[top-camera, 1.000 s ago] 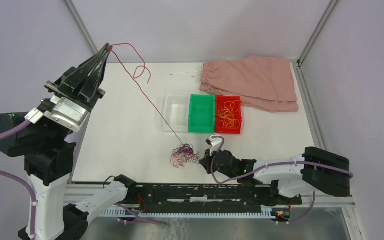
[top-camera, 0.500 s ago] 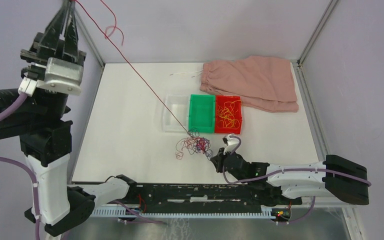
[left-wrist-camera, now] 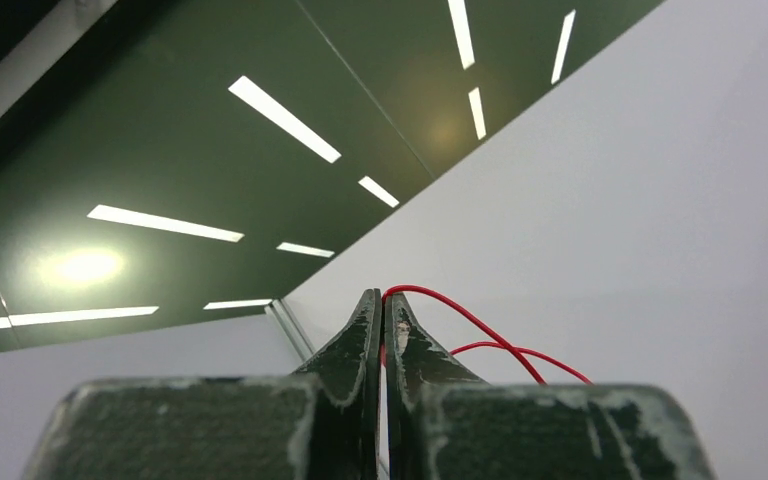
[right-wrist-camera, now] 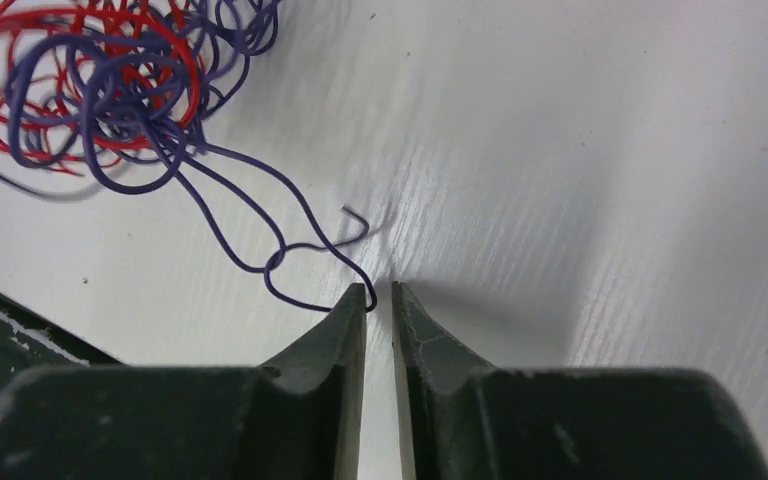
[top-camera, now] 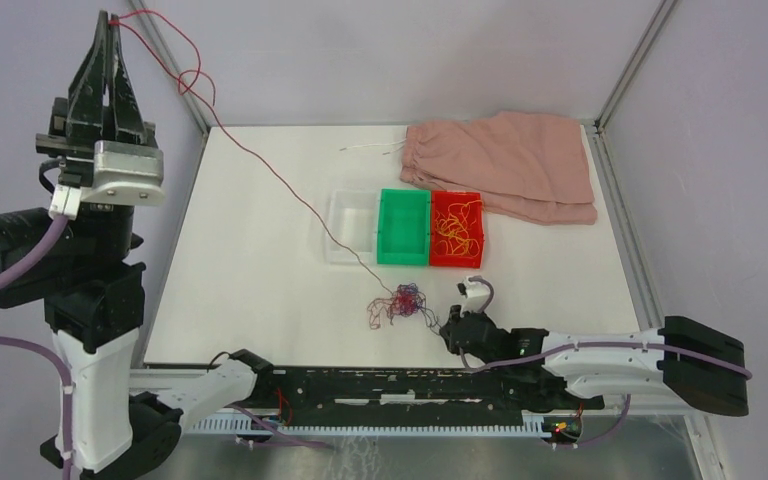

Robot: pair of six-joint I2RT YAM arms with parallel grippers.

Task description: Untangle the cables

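Note:
A small clump of red and dark purple cables (top-camera: pixel 400 300) lies on the white table near its front edge. One long red cable (top-camera: pixel 290 190) runs in a loose curve from the clump up to my left gripper (top-camera: pixel 113 22), which is raised high at the far left and shut on it. In the left wrist view the red cable (left-wrist-camera: pixel 480 325) leaves the closed tips of the left gripper (left-wrist-camera: pixel 381 295). My right gripper (top-camera: pixel 447 322) lies low just right of the clump. In its wrist view the right gripper (right-wrist-camera: pixel 380 290) stands a narrow gap apart, and a purple strand (right-wrist-camera: pixel 230 240) from the clump (right-wrist-camera: pixel 110 90) hooks round its left fingertip.
A clear tray (top-camera: pixel 350 225), a green tray (top-camera: pixel 403 228) and a red tray (top-camera: pixel 457 230) holding yellow-orange and red wires stand in a row mid-table. A pink cloth (top-camera: pixel 505 160) with a white drawstring (top-camera: pixel 370 148) lies at the back right. Frame posts stand at the back corners.
My left gripper rose and swung left with the red cable. The clump slid a little to the right. My right gripper moved right along the front edge.

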